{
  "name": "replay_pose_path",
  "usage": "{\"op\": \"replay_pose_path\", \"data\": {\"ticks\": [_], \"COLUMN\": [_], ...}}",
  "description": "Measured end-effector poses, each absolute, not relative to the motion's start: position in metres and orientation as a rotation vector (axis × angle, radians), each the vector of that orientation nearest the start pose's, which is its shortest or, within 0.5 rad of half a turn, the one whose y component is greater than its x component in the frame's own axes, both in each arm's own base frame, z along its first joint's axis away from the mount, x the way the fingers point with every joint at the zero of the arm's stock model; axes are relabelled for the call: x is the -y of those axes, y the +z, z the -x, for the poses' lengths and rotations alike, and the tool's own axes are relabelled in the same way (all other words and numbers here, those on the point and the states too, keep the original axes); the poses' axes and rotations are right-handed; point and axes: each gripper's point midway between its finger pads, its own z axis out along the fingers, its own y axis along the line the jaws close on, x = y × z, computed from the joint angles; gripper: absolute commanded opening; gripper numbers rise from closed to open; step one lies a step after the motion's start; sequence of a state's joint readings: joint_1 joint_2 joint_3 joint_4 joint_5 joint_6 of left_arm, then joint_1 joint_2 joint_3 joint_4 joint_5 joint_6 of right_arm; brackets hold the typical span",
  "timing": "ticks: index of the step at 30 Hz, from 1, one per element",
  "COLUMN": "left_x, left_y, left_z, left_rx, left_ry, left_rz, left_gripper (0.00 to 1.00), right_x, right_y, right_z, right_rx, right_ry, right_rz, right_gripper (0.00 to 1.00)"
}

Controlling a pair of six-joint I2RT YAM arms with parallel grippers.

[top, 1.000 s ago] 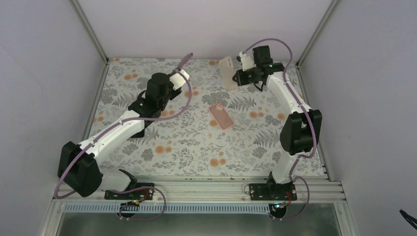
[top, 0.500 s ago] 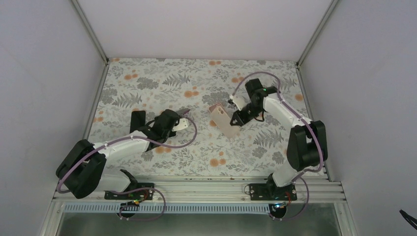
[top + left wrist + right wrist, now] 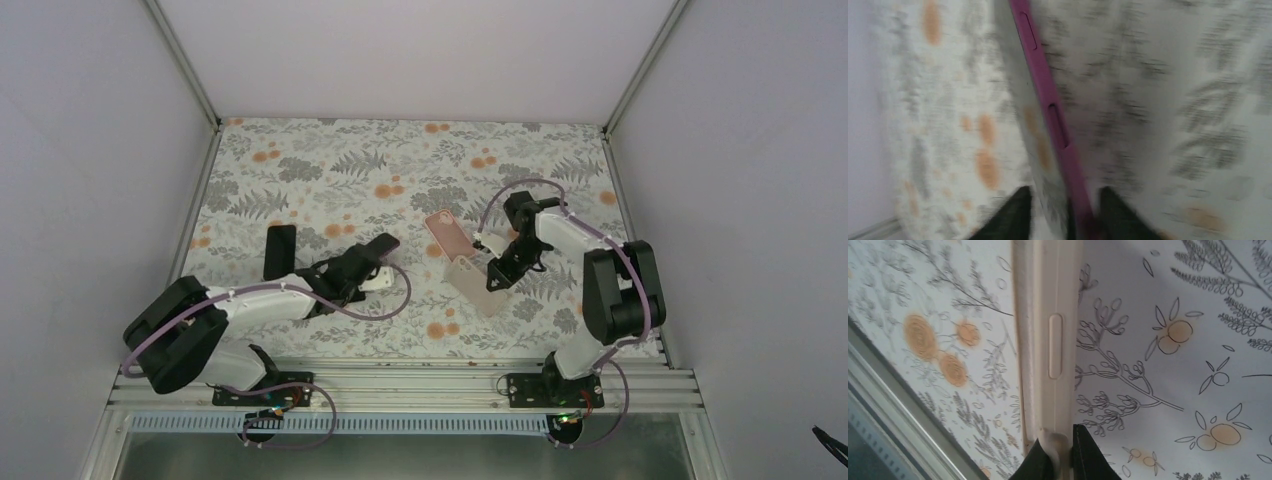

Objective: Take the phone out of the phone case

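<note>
The right gripper (image 3: 1063,456) is sitting nearest the bases, its jaws drawn almost together and pinching the thin rim of a clear case (image 3: 1048,340). That case is running straight away from the jaws edge-on, one long side button facing the wrist camera. From overhead it is stretching diagonally over the floral cloth (image 3: 330,160), right of centre. I cannot tell whether it is lying flat or hanging tilted.

A little farther back and to the left, the left gripper (image 3: 1065,217) is reaching low over the cloth towards the middle. Its jaws are narrowed around a bare phone with a magenta frame (image 3: 1055,125), which is rising away from them on edge with two side buttons showing. The wrist picture is badly smeared, so whether both pads are pressing is unclear. A glossy face beside the rim is mirroring the orange flowers (this looks like the phone (image 3: 1025,100), out of its case), so the phone is standing off the cloth in the left jaws.

At about the same depth, well to the left, a black slab (image 3: 280,250) is lying flat on the cloth beside the left forearm, apart from the gripper.

Farther back, a pink case (image 3: 443,228) is lying flat near the centre, its near end meeting the far end of the clear case.
</note>
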State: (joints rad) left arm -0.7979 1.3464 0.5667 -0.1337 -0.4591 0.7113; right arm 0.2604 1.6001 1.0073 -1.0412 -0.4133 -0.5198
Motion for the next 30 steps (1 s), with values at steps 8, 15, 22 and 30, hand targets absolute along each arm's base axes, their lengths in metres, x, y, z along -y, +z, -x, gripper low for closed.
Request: {"op": "replay_pose_path", "data": {"ticks": [8,15,22,30], "left_x": [0.181,0.200,0.123,-0.029], "left_y": [0.038,0.116,0.239,0.268], "left_z": [-0.237,-0.253,-0.346,-0.379], "left_rx": [-1.992,-2.031,-2.034,-2.124], "left_ry": [0.373,0.122,0.168,0.317], "left_rz": [-1.684,-1.524,-0.979,-0.430], "left_gripper": [1.00,1.00,1.00,1.00], "right_x": [-0.114,-0.082,-0.013,-0.009], "right_y": [0.043,0.086,0.143,0.177], "right_z": [-0.218,-0.236,-0.315,-0.371], "right_rx": [-2.930,-2.822,-2.687,-2.454], "right_ry": [0.543,0.211,-0.140,-0.111], "right_rz": [1.230,1.180,0.688,0.436], "right_gripper": [0.97,1.00,1.00,1.00]}}
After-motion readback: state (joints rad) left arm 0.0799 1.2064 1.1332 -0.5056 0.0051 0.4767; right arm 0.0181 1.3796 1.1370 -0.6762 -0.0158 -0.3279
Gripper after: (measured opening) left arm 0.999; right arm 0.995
